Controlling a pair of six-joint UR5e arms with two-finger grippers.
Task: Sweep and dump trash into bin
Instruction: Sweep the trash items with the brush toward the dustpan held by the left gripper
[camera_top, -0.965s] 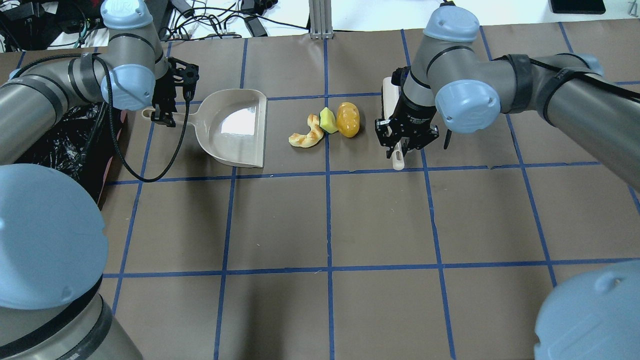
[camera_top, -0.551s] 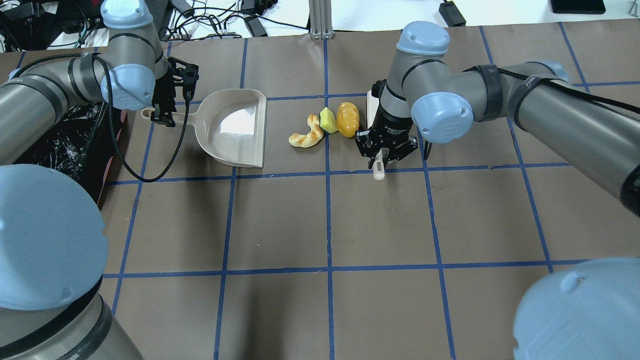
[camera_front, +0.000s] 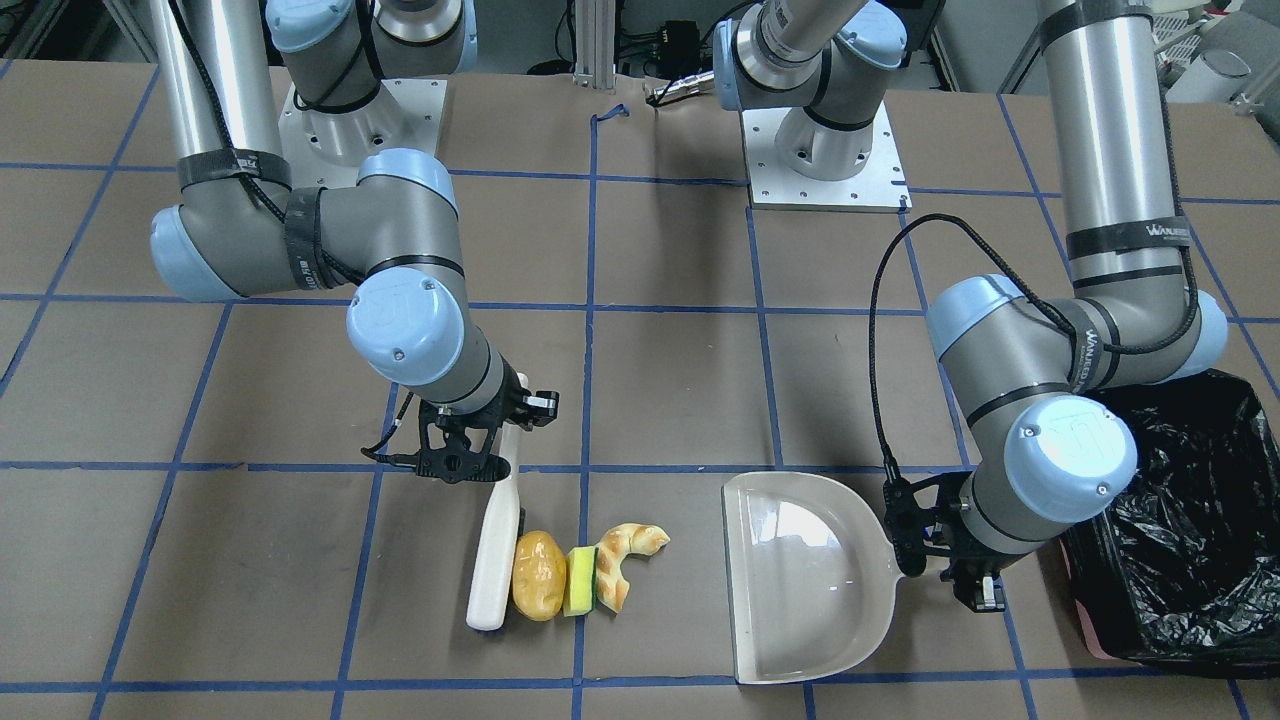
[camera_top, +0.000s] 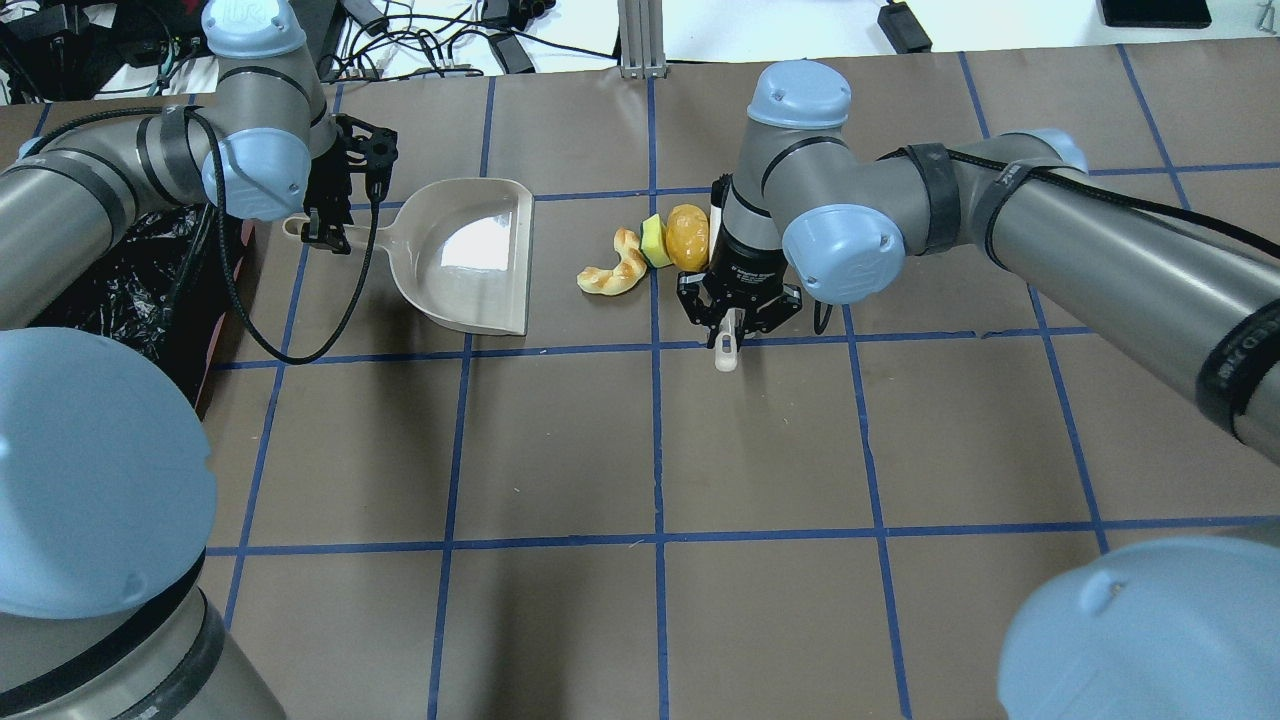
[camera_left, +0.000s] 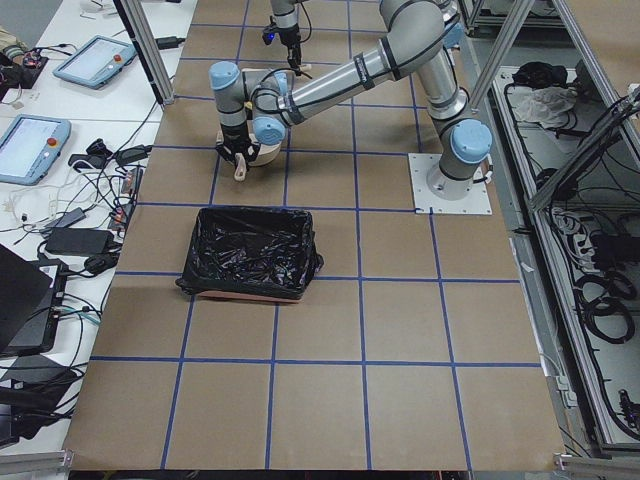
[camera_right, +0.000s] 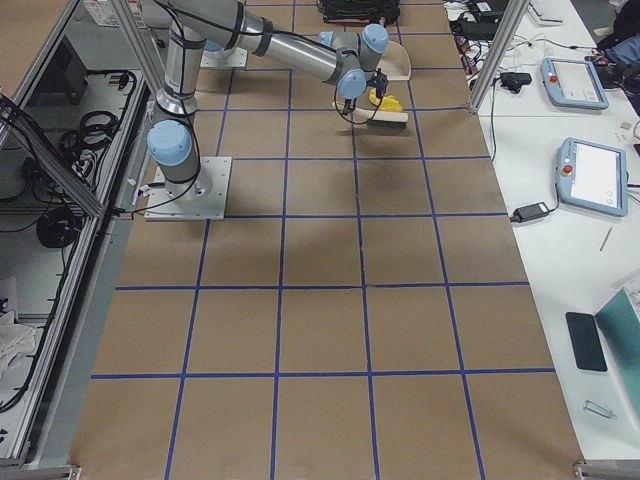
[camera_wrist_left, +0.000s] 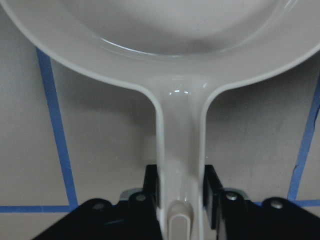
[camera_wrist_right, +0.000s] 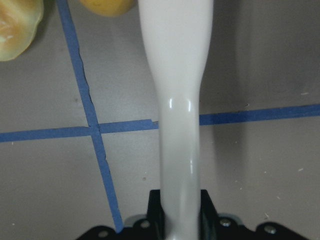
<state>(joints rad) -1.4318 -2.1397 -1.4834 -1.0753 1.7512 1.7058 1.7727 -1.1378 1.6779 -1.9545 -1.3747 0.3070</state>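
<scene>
The potato-like lump (camera_top: 688, 238), the yellow-green sponge (camera_top: 654, 241) and the croissant piece (camera_top: 615, 270) lie in a row mid-table, touching; they also show in the front view: lump (camera_front: 538, 574), sponge (camera_front: 580, 581), croissant (camera_front: 625, 560). My right gripper (camera_top: 728, 322) is shut on the handle (camera_wrist_right: 177, 100) of a white brush (camera_front: 495, 545) whose head rests against the lump. My left gripper (camera_top: 325, 235) is shut on the handle (camera_wrist_left: 180, 165) of the beige dustpan (camera_top: 470, 255), which lies flat with its mouth toward the trash. The black-lined pink bin (camera_front: 1180, 530) stands behind the left arm.
The table has brown paper with a blue tape grid. Cables (camera_top: 430, 40) lie along the far edge. The two arm base plates (camera_front: 825, 150) sit at the robot's side. A bare gap of table lies between croissant and dustpan mouth.
My right arm has moved left with the brush, bringing its head up against the lump. The left arm and dustpan have not moved.
</scene>
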